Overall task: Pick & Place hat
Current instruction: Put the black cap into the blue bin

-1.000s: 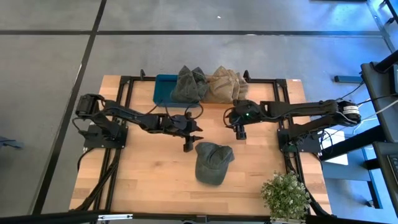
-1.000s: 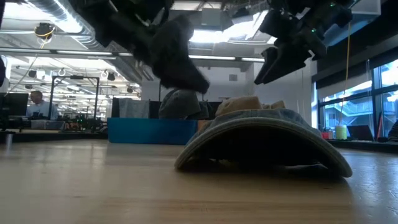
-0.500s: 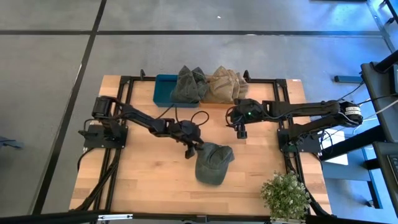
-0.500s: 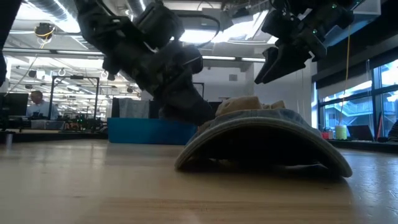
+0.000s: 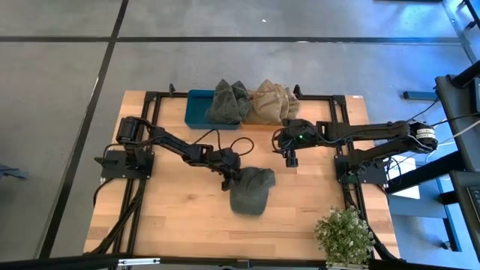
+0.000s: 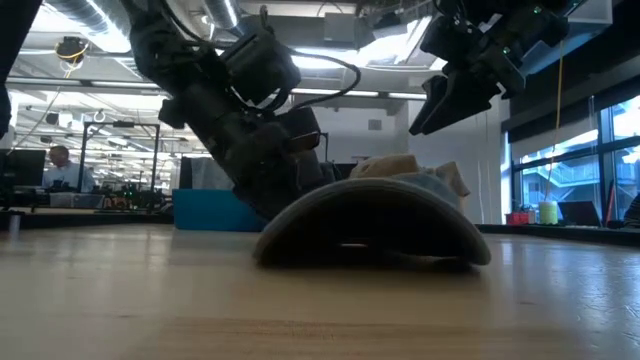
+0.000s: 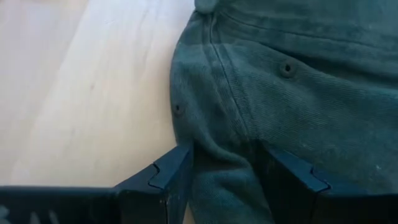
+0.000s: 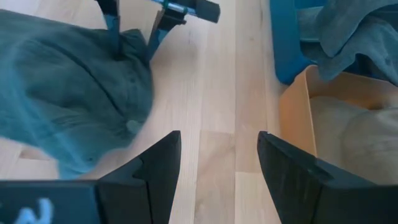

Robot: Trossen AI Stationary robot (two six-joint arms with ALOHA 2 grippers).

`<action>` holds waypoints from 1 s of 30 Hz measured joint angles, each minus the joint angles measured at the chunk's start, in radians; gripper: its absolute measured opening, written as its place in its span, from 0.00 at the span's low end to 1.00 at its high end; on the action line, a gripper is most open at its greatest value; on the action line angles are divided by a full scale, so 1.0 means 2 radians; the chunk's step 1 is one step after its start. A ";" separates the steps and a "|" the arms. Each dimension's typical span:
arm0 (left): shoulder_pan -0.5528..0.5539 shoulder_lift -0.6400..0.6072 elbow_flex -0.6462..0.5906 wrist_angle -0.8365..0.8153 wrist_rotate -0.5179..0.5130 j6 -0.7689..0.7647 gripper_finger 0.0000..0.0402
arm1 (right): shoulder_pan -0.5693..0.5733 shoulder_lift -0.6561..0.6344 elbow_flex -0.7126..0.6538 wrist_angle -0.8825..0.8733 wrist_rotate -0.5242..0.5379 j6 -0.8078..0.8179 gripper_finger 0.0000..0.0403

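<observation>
A dark green cap (image 5: 251, 191) lies crown up on the wooden table, right of centre (image 6: 370, 225). My left gripper (image 5: 229, 178) is down at the cap's left side and part open around its cloth (image 7: 227, 186); the right wrist view shows it too (image 8: 134, 37). My right gripper (image 5: 290, 159) hangs open above the table, on the far right side of the cap (image 8: 217, 168), touching nothing. My left gripper has a bulge of the cap's crown near its lower edge (image 7: 219, 163), on the cap's left side, between its two fingers (image 7: 163, 182). The fingers slant down from the table's left. The cap rests on the table.
At the far edge, a blue bin (image 5: 196, 109) holds an olive cap (image 5: 227, 103). Next to it a tan box (image 8: 297, 106) holds a beige cap (image 5: 271, 103). A potted plant (image 5: 343, 234) stands at the near right corner. Bare wood lies left of and in front of the cap.
My left gripper has come down onto the cap's left side. Since then the cap has slid a little toward the table's left and far edge, turned about, and bunched narrower. My right gripper has kept still.
</observation>
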 joint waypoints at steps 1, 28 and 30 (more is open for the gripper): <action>0.000 -0.001 0.000 -0.011 -0.006 0.001 0.42 | 0.000 0.000 0.000 0.000 0.000 0.000 0.53; -0.007 -0.082 -0.005 -0.105 -0.038 0.146 0.01 | 0.000 0.001 0.000 0.053 0.000 -0.002 0.53; -0.007 -0.094 -0.005 -0.121 -0.056 0.158 0.01 | 0.000 0.001 0.000 0.073 0.000 -0.013 0.53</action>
